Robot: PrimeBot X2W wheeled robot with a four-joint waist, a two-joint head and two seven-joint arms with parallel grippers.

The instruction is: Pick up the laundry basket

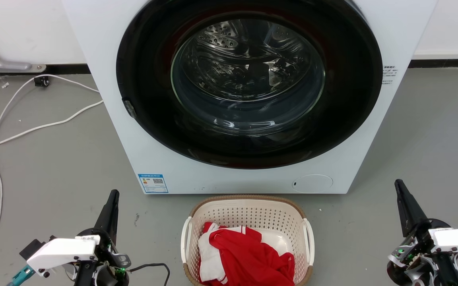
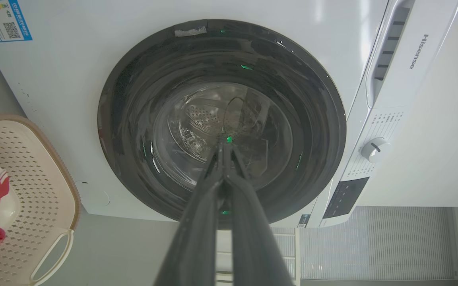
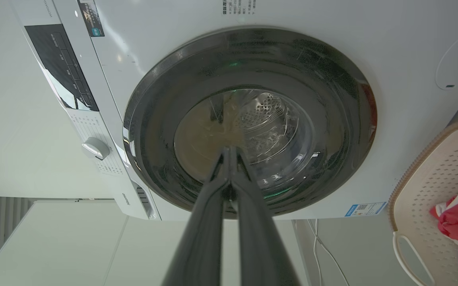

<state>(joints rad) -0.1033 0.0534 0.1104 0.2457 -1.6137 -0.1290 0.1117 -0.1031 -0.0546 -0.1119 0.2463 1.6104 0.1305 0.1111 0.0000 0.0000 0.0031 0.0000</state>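
The laundry basket [image 1: 249, 210], cream with perforated walls, a brown rim and white side handles, stands on the floor in front of the washing machine, bottom centre of the head view. Red and white clothing [image 1: 245, 256] lies inside it. My left gripper [image 1: 112, 197] sits to the basket's left, shut, fingertips together and empty. My right gripper [image 1: 399, 186] sits to its right, also shut and empty. Both are well apart from the basket. The left wrist view catches the basket [image 2: 34, 190] at its left edge, past the shut gripper [image 2: 224, 146]. The right wrist view has the basket [image 3: 443, 171] at its right edge, beside the shut gripper [image 3: 229, 150].
A white front-loading washing machine [image 1: 105, 79] with a dark round glass door [image 1: 249, 83] stands right behind the basket. A white cable [image 1: 34, 128] runs over the grey floor at the left. Bare floor lies on both sides of the basket.
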